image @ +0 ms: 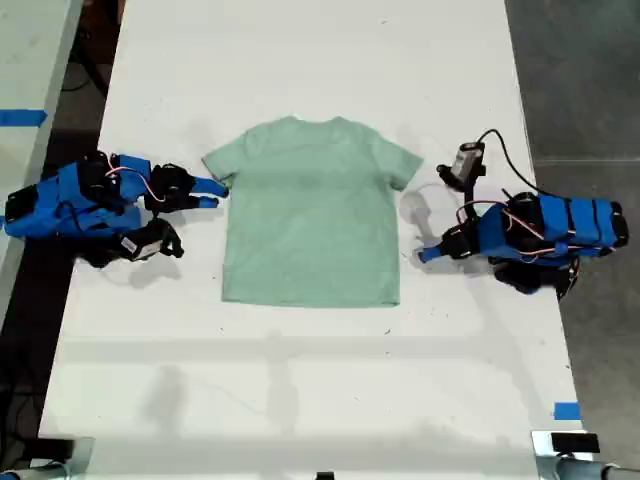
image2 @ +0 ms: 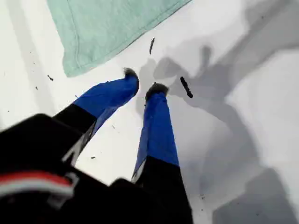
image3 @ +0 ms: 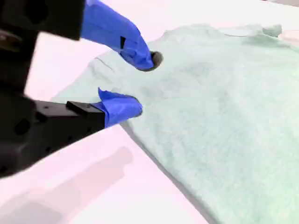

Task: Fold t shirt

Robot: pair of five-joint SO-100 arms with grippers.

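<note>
The pale mint-green t shirt (image: 312, 215) lies flat and spread out on the white table (image: 300, 380), neck toward the far edge. My second gripper (image: 212, 193) is at the sleeve on the exterior view's left. In the second wrist view it (image3: 135, 84) is open, with one blue fingertip (image3: 145, 58) above the t shirt (image3: 219, 116) and the other at the sleeve's edge. My first gripper (image: 425, 255) rests low over bare table just off the shirt's side on the exterior view's right. Its tips (image2: 143, 83) stand slightly apart, holding nothing, a little short of a corner of the t shirt (image2: 107, 23).
Both blue arms lie along the table's side edges in the exterior view. A patch of blue tape (image: 566, 410) marks the near corner on that view's right. Small black specks (image2: 186, 87) dot the table by my first gripper. A second table (image: 30, 60) stands beyond the left edge.
</note>
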